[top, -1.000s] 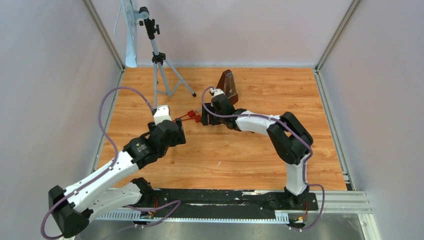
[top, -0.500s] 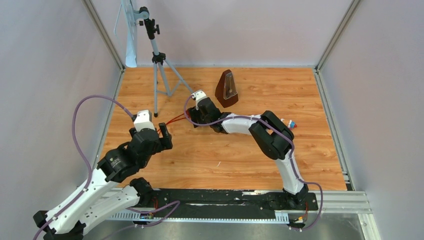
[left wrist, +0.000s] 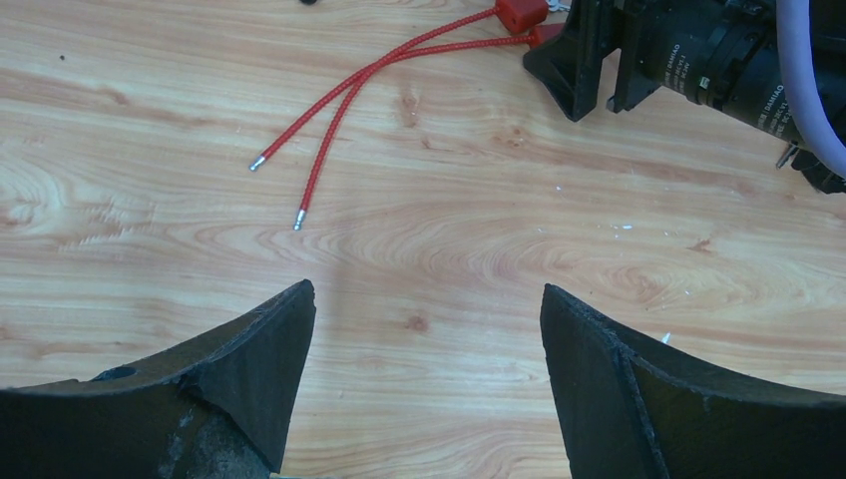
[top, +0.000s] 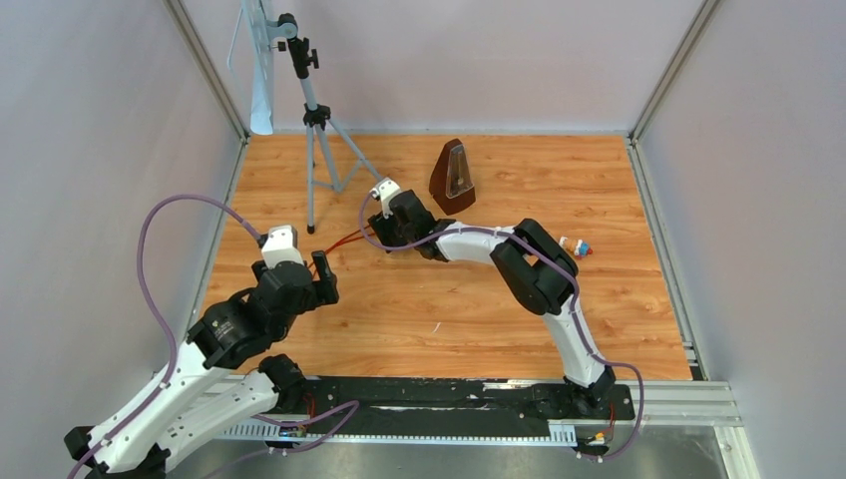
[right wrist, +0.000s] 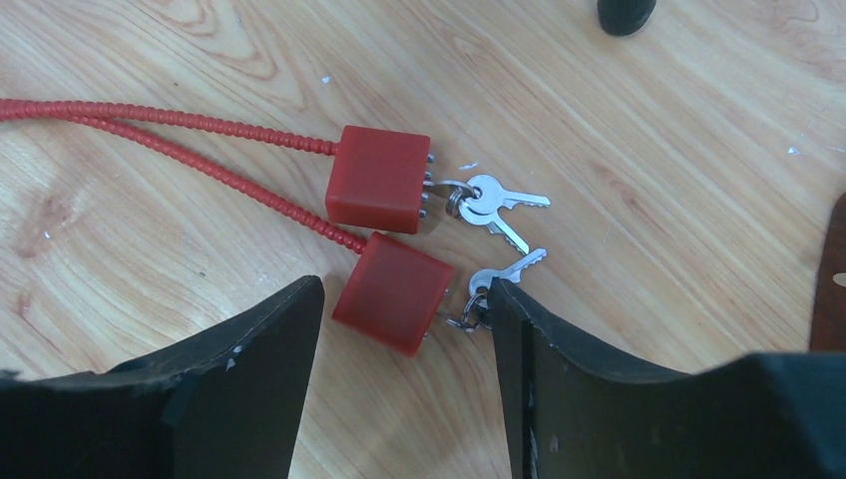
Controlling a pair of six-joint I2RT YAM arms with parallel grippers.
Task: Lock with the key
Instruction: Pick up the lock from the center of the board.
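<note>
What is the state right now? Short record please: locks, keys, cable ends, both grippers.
locks: upper lock body and lower lock body, both red, side by side on the wooden table
keys: upper keys and lower keys, a ringed bunch at each body
cable ends: both loose on the table, plugged into nothing
left gripper: open, empty, short of the cable ends
right gripper: open, straddling the lower lock body, grip not evident
</note>
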